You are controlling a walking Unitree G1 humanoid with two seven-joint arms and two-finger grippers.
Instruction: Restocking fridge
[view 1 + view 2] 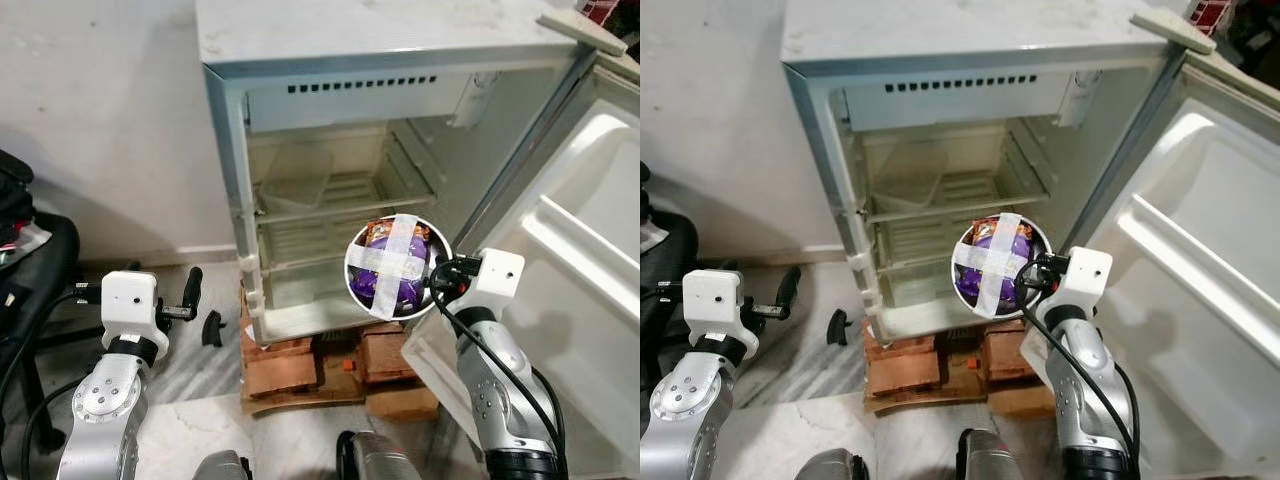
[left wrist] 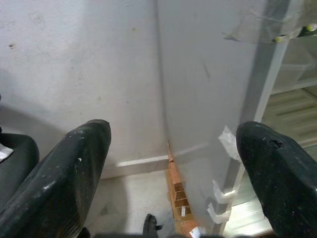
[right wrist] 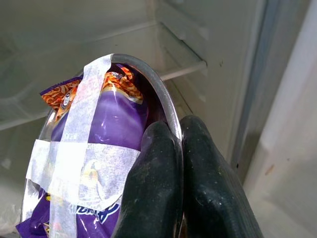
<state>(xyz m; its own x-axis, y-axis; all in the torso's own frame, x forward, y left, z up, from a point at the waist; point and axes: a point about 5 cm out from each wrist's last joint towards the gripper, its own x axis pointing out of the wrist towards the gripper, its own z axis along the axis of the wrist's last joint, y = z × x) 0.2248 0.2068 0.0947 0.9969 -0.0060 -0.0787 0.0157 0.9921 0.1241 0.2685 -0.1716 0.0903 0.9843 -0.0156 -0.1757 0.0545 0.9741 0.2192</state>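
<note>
The right hand [image 3: 179, 163] pinches the rim of a steel bowl [image 1: 352, 262], purple snack packet [image 3: 106, 124] taped inside so it cannot spill, just before the open fridge [image 1: 330, 130] shelves. The left hand [image 2: 173, 163] hangs open, idle, left of the fridge.

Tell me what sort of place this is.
Probably a plain room in a home, perhaps a kitchen corner or store room. A small fridge stands open on bricks against a bare white wall, with a marble floor. The right gripper holds a taped steel bowl of snack packets.
</note>
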